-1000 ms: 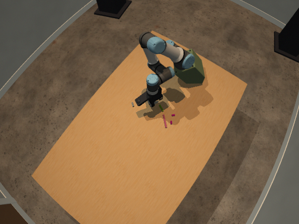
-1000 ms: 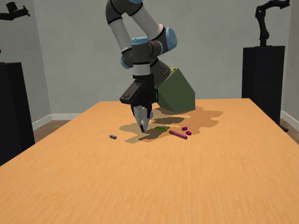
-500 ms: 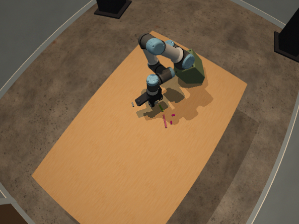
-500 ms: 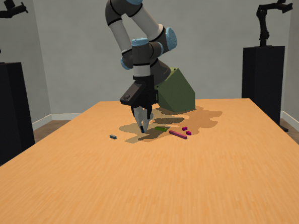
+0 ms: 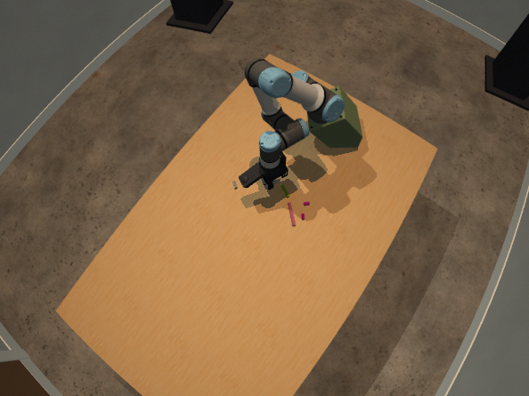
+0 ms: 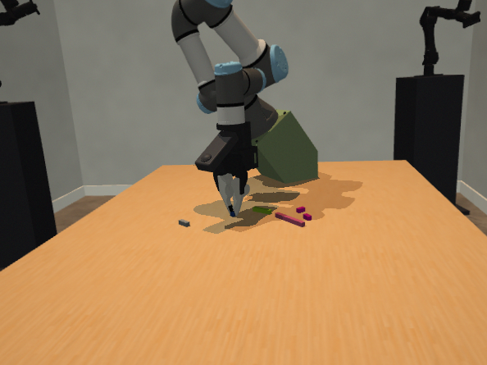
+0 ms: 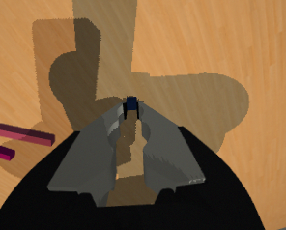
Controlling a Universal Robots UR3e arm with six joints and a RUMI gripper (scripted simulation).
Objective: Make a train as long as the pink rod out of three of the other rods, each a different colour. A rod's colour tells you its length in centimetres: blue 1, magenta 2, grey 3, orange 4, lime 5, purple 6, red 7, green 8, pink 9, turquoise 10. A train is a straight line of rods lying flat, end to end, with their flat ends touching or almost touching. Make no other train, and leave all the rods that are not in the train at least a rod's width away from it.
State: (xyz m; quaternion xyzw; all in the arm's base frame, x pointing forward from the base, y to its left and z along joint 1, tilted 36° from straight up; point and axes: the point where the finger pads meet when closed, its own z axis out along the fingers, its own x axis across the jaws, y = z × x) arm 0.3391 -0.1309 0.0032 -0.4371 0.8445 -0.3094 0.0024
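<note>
My gripper (image 6: 234, 212) (image 7: 131, 103) points down, shut on a small blue rod (image 6: 233, 215) (image 7: 131, 102) at its fingertips, low over the table; whether the rod touches the table I cannot tell. In the top view the fingertips and blue rod are hidden or too dark to tell. A lime rod (image 5: 285, 191) (image 6: 262, 210) lies nearby in the arm's shadow. The long pink rod (image 5: 291, 215) (image 6: 289, 219) (image 7: 26, 134) lies beyond it, apart. A grey rod (image 5: 235, 185) (image 6: 184, 223) lies alone on the gripper's other side. No rods on the table touch.
Two magenta rods lie beside the pink rod: one magenta rod (image 5: 306, 203) (image 6: 300, 209) and another magenta rod (image 5: 303, 216) (image 6: 307, 216). The green arm base (image 5: 338, 128) (image 6: 287, 155) stands at the table's back. Arm shadows cross the table around the gripper and the lime rod.
</note>
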